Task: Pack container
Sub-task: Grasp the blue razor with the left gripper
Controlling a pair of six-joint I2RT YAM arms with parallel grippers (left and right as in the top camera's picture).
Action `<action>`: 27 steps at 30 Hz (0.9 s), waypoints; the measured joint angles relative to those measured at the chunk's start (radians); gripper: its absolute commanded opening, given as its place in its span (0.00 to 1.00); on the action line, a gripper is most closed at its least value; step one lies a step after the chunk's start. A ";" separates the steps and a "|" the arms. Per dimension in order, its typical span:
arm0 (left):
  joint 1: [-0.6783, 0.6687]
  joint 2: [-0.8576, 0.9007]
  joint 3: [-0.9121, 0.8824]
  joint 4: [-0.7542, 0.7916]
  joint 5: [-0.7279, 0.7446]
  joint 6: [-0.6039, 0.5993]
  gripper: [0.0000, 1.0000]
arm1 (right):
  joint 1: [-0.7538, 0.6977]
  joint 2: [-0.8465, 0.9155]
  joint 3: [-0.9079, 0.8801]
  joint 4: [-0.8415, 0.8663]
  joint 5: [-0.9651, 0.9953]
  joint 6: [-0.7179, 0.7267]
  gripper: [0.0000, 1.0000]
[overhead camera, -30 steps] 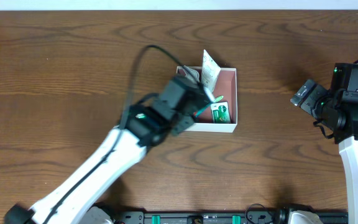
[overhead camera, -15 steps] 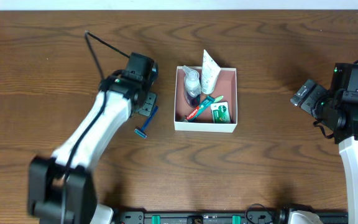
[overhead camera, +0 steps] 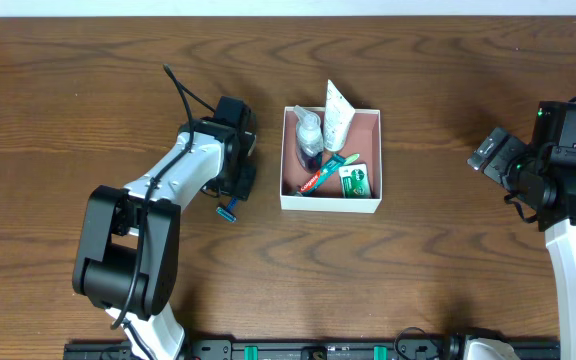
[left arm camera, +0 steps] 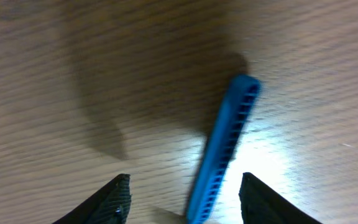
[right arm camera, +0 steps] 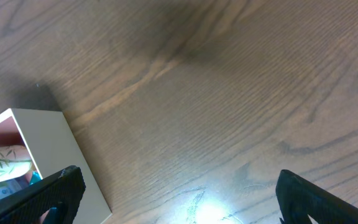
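Left wrist view, nearest item: left gripper [left arm camera: 188, 196], fingertips spread wide apart, nothing clamped. A blue razor [left arm camera: 229, 134] lies flat on the wooden table [left arm camera: 55, 74], its ribbed handle running down into the gap between the two fingertips; whether either pad touches it cannot be told. Overhead view, same item: left gripper [overhead camera: 236, 178] sits low over the razor [overhead camera: 228, 211], with only the razor's near end showing below it, well to the left of the container [overhead camera: 331, 203]. Change noted: one second ago this arm was over the container's near-left corner, half a second ago it had swung out above the razor, and now it is down with the handle bracketed. Judged meaning: the previous item is delivered and the razor is the next piece to pack, with the close-and-lift not yet made. Container: mid-table, same spot as before, white walls and pink-brown floor, holding a red-and-teal toothpaste tube [overhead camera: 315, 179], a green sachet [overhead camera: 355, 181], a clear bottle [overhead camera: 309, 132] and a white tube [overhead camera: 337, 115] leaning over the far wall. Right gripper [overhead camera: 490, 152]: parked at the right edge, unmoved, with its fingers apart and empty in the right wrist view, where the container's corner [right arm camera: 61, 155] shows at lower left.
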 measured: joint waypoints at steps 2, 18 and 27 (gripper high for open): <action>0.000 0.000 0.000 0.000 0.016 0.001 0.53 | 0.000 0.000 0.000 0.000 0.000 0.000 0.99; 0.000 0.000 -0.047 0.023 0.045 0.001 0.50 | 0.000 0.000 0.000 0.000 0.000 0.000 0.99; 0.000 0.000 -0.061 0.035 0.045 0.012 0.19 | 0.000 0.000 0.000 0.000 0.000 0.000 0.99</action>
